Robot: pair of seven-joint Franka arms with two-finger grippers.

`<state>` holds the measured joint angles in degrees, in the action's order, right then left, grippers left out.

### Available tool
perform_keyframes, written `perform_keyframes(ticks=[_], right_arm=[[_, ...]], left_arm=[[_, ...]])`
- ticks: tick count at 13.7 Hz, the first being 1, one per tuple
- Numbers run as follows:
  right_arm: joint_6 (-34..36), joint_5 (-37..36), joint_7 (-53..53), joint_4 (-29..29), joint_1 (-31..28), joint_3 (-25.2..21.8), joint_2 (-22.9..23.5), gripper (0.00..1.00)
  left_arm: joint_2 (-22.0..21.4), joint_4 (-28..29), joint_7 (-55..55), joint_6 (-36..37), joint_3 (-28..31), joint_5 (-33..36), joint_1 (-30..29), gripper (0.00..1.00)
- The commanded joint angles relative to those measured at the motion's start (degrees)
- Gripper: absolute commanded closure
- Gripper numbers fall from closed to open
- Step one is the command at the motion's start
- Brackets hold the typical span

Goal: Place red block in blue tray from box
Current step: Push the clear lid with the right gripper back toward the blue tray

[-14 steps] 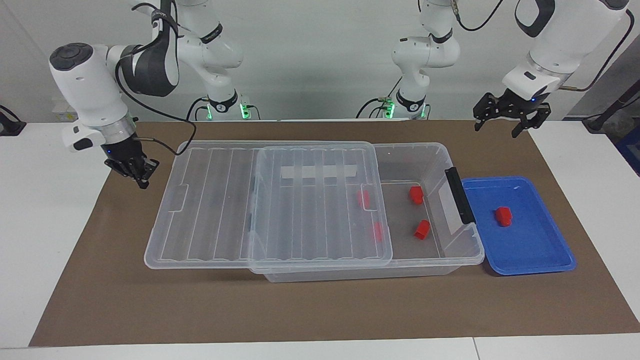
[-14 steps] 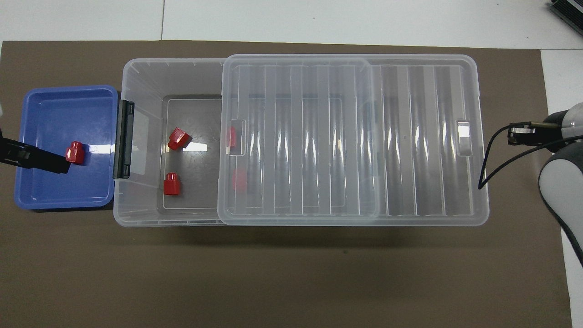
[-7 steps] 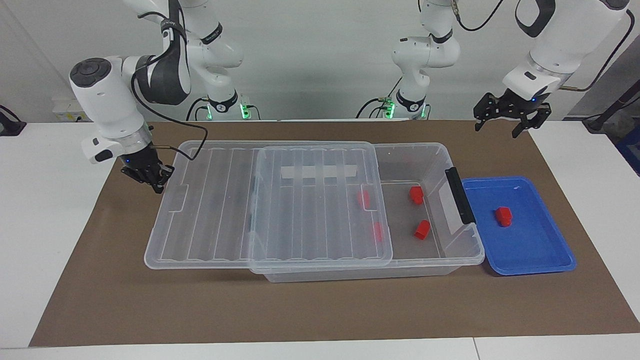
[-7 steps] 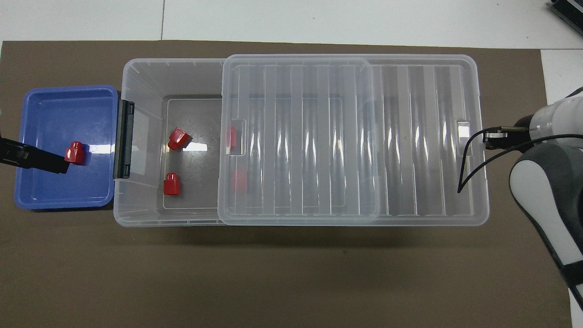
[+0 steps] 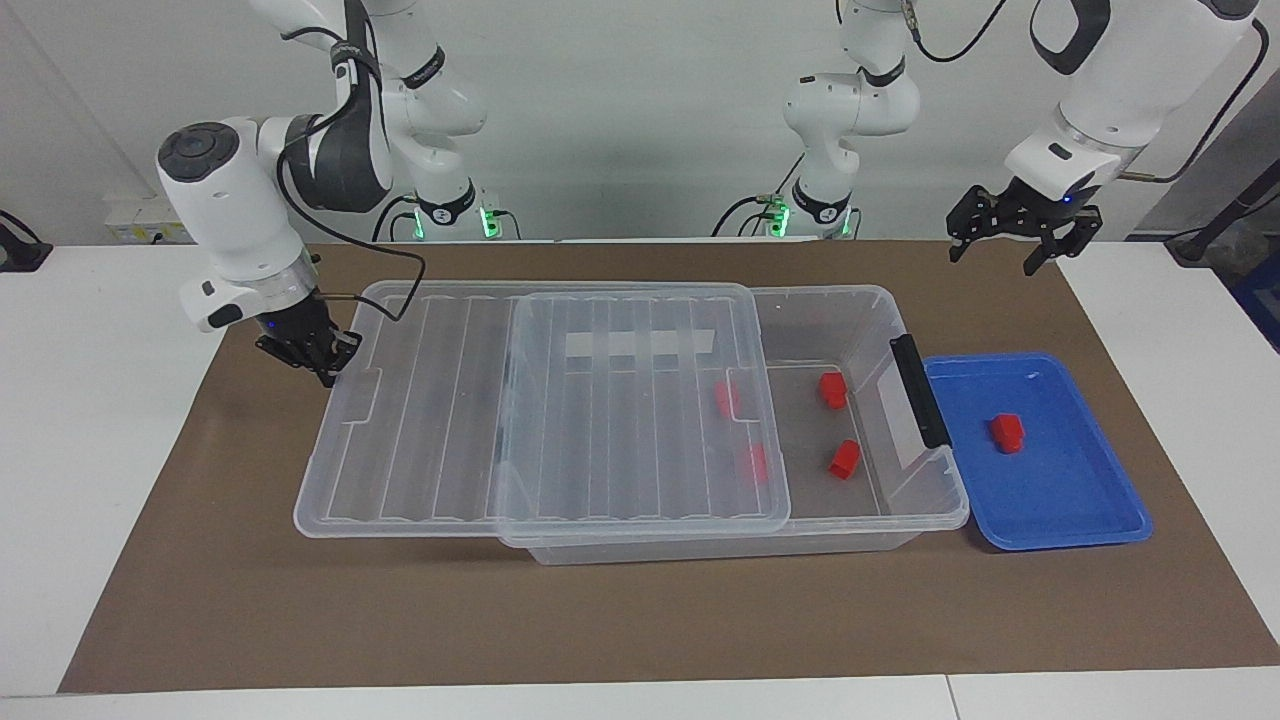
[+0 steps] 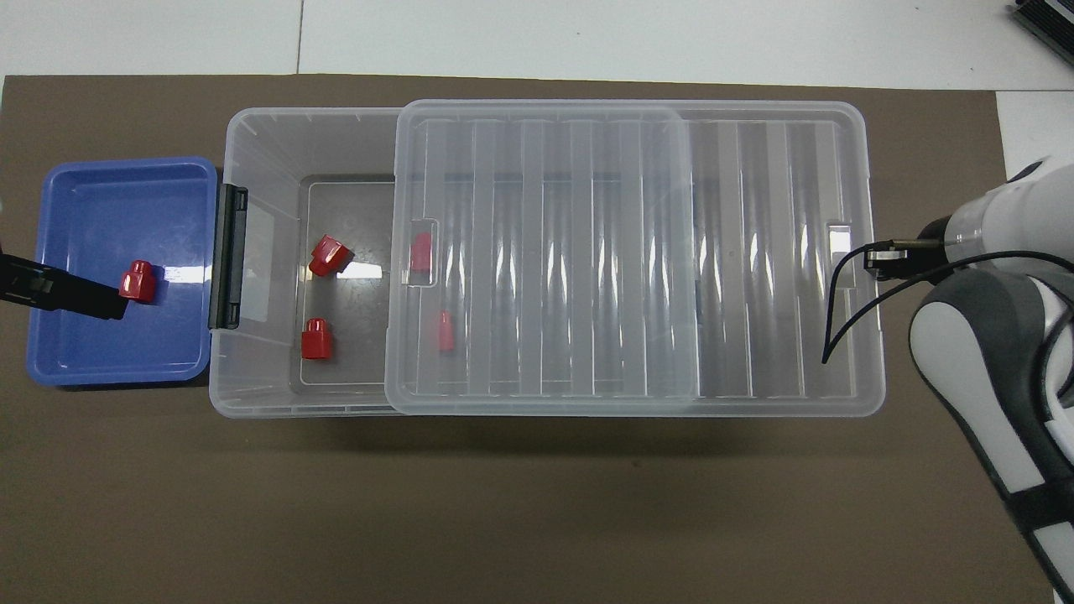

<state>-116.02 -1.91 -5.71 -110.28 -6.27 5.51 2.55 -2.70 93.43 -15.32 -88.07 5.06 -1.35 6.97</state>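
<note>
The clear box lies along the table with its ribbed lid slid partly off, so the end by the black latch handle is uncovered. Two red blocks lie in the uncovered part. Two more show through the lid. One red block lies in the blue tray, beside the latch end. My right gripper is shut and low against the lid's overhanging end. My left gripper is open, raised and waiting; in the overhead view a finger shows over the tray.
A brown mat covers the table under everything. The lid overhangs the box toward the right arm's end. White table shows at both ends of the mat.
My right gripper has moved to the lid's end and the lid has slid a little toward the latch end, covering more of the box. The left arm has not moved.
</note>
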Motion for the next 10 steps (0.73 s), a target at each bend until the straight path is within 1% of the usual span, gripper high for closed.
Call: perform_keyframes(ticks=[1,10], right_arm=[[1.67,0.94,0.70,-0.46,1.87,0.11,-0.62,1.00],[2.91,1.20,-0.62,-0.55,11.98,0.20,-1.14,1.00]], left_arm=[[-1.52,1.93,0.29,-0.88,0.04,0.91,-0.02,0.00],[-1.52,1.93,0.29,-0.88,0.04,0.91,-0.02,0.00]])
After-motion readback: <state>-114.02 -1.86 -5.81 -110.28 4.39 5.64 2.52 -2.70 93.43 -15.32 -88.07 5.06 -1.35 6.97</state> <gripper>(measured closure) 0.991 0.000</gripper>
